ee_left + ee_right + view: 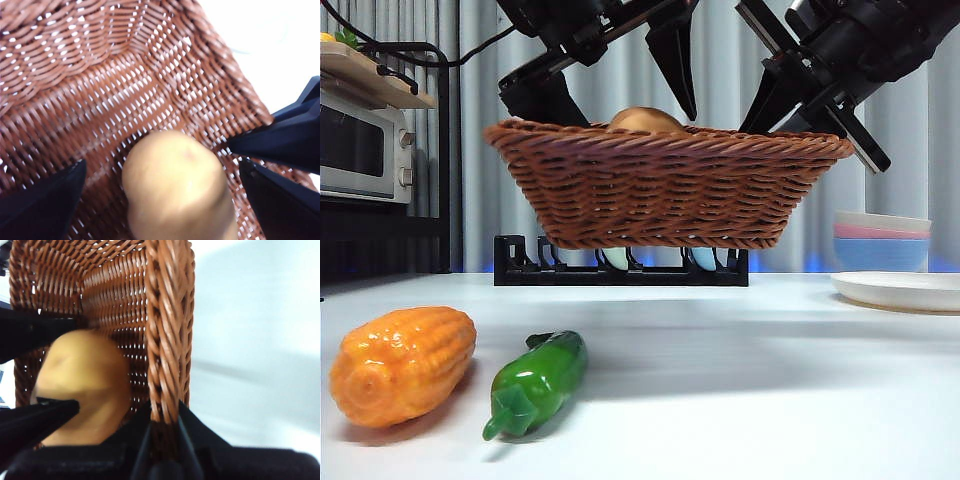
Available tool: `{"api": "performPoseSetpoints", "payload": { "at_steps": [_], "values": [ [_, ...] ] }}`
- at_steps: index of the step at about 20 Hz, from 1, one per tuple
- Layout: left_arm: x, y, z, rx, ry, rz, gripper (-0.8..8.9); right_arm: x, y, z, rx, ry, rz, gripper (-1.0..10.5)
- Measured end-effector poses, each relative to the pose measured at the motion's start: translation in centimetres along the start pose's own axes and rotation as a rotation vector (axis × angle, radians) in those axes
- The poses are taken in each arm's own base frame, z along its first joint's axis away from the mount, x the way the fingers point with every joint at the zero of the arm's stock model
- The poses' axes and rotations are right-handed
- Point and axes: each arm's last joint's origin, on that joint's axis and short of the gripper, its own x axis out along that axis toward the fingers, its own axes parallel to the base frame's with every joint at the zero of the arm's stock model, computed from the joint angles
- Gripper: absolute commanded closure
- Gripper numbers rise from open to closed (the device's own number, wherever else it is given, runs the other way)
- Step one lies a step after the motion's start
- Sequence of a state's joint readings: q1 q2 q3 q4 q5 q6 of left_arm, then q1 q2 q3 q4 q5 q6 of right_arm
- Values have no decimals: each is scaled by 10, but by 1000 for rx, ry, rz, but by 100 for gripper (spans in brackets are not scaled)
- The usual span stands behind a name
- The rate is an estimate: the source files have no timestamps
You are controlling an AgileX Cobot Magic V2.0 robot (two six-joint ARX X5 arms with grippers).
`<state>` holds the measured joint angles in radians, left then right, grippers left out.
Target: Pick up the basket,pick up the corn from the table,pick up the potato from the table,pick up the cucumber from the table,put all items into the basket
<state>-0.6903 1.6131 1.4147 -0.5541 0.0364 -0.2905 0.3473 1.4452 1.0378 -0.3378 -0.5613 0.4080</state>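
The brown wicker basket (pixel 660 190) hangs in the air above the white table (pixel 740 380). My right gripper (pixel 825 125) is shut on its right rim (pixel 165 315), one jaw inside and one outside. The tan potato (pixel 645 122) lies inside the basket (pixel 100 90). My left gripper (pixel 620 112) is open over the basket, its jaws wide apart on either side of the potato (pixel 175 185) and not touching it. The potato also shows in the right wrist view (pixel 85 385). The orange corn (pixel 405 365) and the green cucumber (pixel 538 382) lie side by side on the table at the front left.
A black rack (pixel 620 268) stands behind, under the basket. Stacked pastel bowls (pixel 882 240) and a white plate (pixel 900 290) are at the right. A microwave (pixel 360 145) stands at the far left.
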Motion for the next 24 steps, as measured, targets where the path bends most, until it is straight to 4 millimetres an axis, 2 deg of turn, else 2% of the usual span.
{"api": "performPoseSetpoints", "payload": {
  "at_steps": [3,5,6,8,10,11,13,15,18,20,22,24],
  "values": [
    [-13,-4,9,0,27,-28,186,-1,-2,1,2,-5,-3,963],
    [-39,-9,18,3,66,-72,186,-4,-6,3,9,-16,-12,963],
    [-61,-12,23,18,60,-82,186,-6,-9,4,15,-26,-20,963],
    [-122,-19,29,72,-3,-99,186,-14,-20,9,40,-57,-46,963],
    [-179,-21,17,111,-56,-97,186,-22,-32,14,66,-89,-71,963],
    [-199,-19,7,118,-46,-68,186,-26,-37,16,78,-105,-82,963],
    [-222,-11,-15,118,32,30,186,-31,-43,18,92,-124,-99,963],
    [-227,-8,-24,110,47,90,188,-32,-44,18,88,-126,-99,963],
    [-218,-12,-43,103,96,114,188,-32,-44,19,75,-130,-94,963],
    [-195,-10,-64,89,178,195,188,-33,-44,19,72,-134,-93,963],
    [-159,-5,-89,76,299,300,189,-33,-44,20,71,-135,-93,963],
    [-120,2,-120,28,393,324,189,-33,-44,20,71,-135,-93,963]
  ]
}}
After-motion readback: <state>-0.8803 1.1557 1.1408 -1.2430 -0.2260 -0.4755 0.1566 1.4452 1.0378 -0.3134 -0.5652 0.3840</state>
